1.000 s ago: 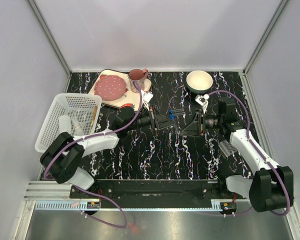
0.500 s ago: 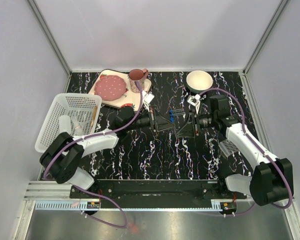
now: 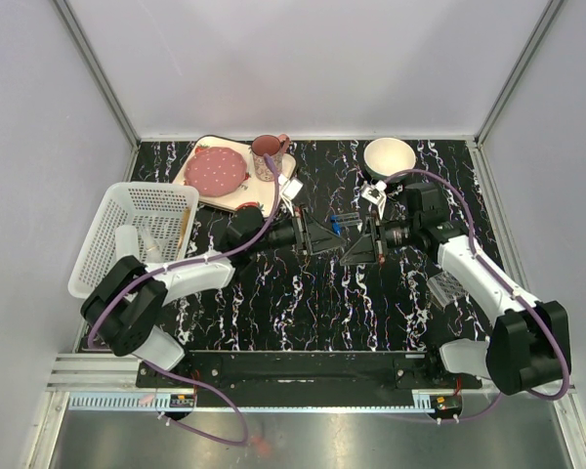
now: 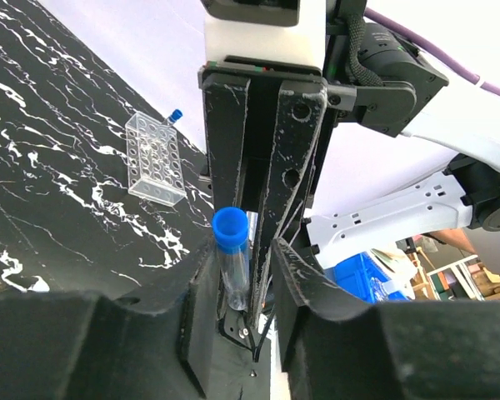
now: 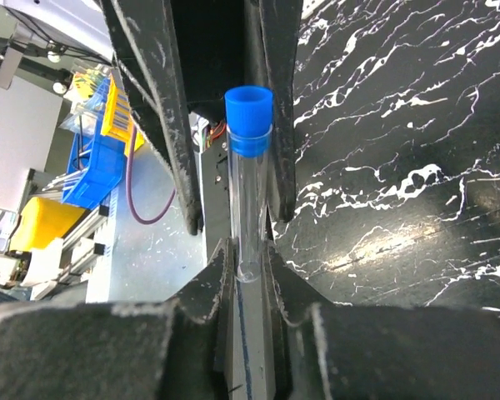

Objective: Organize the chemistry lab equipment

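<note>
We see plain white walls (image 3: 303, 59) closing in the workspace, with bare metal posts running up the corners. The table (image 3: 303, 313) is black with white marble veining, and both arms reach across it from the near edge.

On the left side a white mesh basket (image 3: 117, 210) sits tilted over the table's edge. Behind it lies the strawberry-print tray (image 3: 273, 184), which carries a pink plate (image 3: 217, 171) and a cup (image 3: 267, 147). A white bowl (image 3: 389, 156) stands at the back right. The clear perforated rack (image 3: 447, 286) lies on the right, just beside the right forearm and well apart from the grippers.

The two grippers meet nose to nose above the middle of the table. The right gripper (image 5: 248, 250) is clamped on the lower end of a test tube (image 5: 250, 208). The left gripper (image 4: 242, 250) brackets the same tube with its fingers (image 4: 200, 317) a little apart, and a sliver of space shows on each side. We cannot say for sure whether one pad grazes the glass.

The tube is slim, clear and empty-looking, with a rounded bottom and a bright blue cap (image 4: 229, 225). It stands roughly upright, cap up, clear of the tabletop.
</note>
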